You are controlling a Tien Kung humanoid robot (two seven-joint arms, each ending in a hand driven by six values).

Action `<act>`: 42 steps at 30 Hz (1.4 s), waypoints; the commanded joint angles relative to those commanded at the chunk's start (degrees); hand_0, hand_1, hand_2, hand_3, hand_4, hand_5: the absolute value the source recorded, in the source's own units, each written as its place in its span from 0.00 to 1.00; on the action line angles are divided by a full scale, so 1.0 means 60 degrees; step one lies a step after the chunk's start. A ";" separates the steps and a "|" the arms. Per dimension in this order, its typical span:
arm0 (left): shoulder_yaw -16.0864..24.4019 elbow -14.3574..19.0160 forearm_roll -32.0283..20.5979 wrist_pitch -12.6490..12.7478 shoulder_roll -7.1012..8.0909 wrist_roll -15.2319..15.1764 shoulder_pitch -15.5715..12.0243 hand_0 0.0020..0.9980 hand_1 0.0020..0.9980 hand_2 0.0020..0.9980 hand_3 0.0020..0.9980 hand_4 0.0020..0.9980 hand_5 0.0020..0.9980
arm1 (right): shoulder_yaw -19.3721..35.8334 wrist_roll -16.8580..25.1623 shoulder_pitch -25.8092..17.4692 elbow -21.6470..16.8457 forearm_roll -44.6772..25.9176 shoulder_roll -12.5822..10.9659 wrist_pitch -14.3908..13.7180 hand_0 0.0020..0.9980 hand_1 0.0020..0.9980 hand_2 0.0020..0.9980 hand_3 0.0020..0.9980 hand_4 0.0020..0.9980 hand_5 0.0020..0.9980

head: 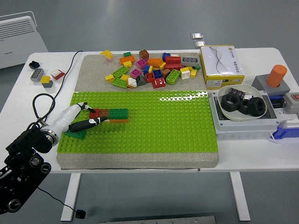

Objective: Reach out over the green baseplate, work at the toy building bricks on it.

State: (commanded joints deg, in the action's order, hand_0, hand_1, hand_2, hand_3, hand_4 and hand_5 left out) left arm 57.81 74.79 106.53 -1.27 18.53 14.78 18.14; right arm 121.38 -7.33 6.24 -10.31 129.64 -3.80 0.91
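The left hand (81,119) covers most of a dark green brick (75,134) on the green baseplate (163,126) and the left end of the row of red, brown and green bricks (112,113), so whether any finger grips a brick cannot be told. The white radiator (21,37) is cut off by the left edge, and the blue part (286,132) by the right edge. Print on the yellow-edged box (222,65) is too small to read.
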 joint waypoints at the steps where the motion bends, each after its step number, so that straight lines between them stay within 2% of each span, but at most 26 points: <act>1: -0.0003 -0.0023 -0.0006 0.0001 -0.0005 -0.0005 0.0000 0.98 0.99 1.00 0.72 0.98 0.89 | -0.0003 -0.0001 -0.0001 0.0000 -0.0002 0.0001 0.0000 0.51 0.70 0.65 0.75 0.82 0.78; 11: -0.0034 -0.0089 -0.0020 -0.0003 -0.0031 -0.0025 -0.0034 0.98 0.99 1.00 0.71 0.98 0.89 | -0.0014 -0.0004 -0.0006 0.0000 -0.0019 0.0002 -0.0001 0.51 0.70 0.65 0.75 0.82 0.78; 21: 0.0267 0.0288 0.0086 0.0010 -0.0122 -0.0128 -0.0173 0.98 0.99 1.00 0.71 0.98 0.88 | 0.0093 -0.0001 -0.0031 0.0000 0.0060 0.0000 0.0029 0.51 0.70 0.65 0.75 0.82 0.79; 22: 0.0304 0.0318 0.0086 0.0007 -0.0137 -0.0133 -0.0188 0.98 0.99 1.00 0.71 0.98 0.85 | 0.0107 -0.0002 -0.0034 0.0000 0.0060 0.0000 0.0033 0.51 0.70 0.65 0.75 0.82 0.79; 31: 0.0771 0.0531 -0.0004 0.0078 -0.0452 -0.0125 -0.0452 0.98 0.98 1.00 0.71 0.98 0.82 | 0.0199 -0.0009 -0.0089 0.0000 0.0060 0.0015 0.0055 0.51 0.70 0.65 0.75 0.82 0.79; 33: 0.0857 0.0717 -0.0194 0.0171 -0.0476 -0.0213 -0.0586 0.98 0.98 1.00 0.71 0.98 0.82 | 0.0202 -0.0009 -0.0099 0.0000 0.0060 0.0015 0.0061 0.51 0.70 0.65 0.75 0.82 0.79; 34: 0.0953 0.0919 -0.0347 0.0290 -0.0475 -0.0373 -0.0727 0.97 0.98 1.00 0.73 0.96 0.74 | 0.0214 -0.0006 -0.0106 0.0000 0.0060 0.0013 0.0068 0.51 0.70 0.66 0.75 0.82 0.79; 39: 0.1394 0.1756 -0.0999 0.0798 -0.0294 -0.1232 -0.1400 0.97 0.98 1.00 0.73 0.96 0.74 | 0.0259 0.0001 -0.0135 0.0000 0.0060 0.0023 0.0085 0.51 0.70 0.66 0.75 0.82 0.79; 40: 0.1469 0.1893 -0.1108 0.0860 -0.0241 -0.1399 -0.1513 0.95 0.96 0.98 0.75 0.92 0.54 | 0.0250 0.0001 -0.0139 0.0000 0.0060 0.0027 0.0085 0.51 0.70 0.66 0.75 0.82 0.79; 42: 0.1666 0.2211 -0.1386 0.1013 -0.0064 -0.1784 -0.1816 0.95 0.96 0.98 0.75 0.92 0.54 | 0.0170 -0.0007 -0.0149 0.0000 0.0060 0.0037 0.0077 0.51 0.70 0.66 0.75 0.82 0.79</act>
State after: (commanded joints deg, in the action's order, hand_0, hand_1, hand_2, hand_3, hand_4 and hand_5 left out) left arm 67.81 88.06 98.21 4.80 18.15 4.07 7.25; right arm 122.41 -7.37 5.34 -10.31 130.00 -3.58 1.37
